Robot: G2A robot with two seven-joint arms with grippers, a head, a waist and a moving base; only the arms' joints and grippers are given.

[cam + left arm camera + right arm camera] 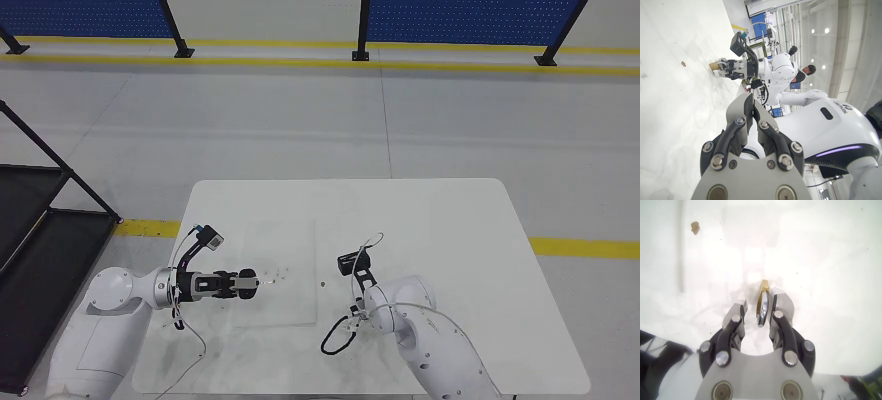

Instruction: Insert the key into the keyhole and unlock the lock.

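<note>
Right gripper (759,294) straddles the lock (763,287), its keyhole hidden.

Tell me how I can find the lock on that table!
Start at the big white table, then find the right gripper pointing down at it. Between its open fingers sits a small brass padlock with a shiny silver shackle. It is the only golden, shiny thing there; the tan speck nearby is flat and dull.
</note>
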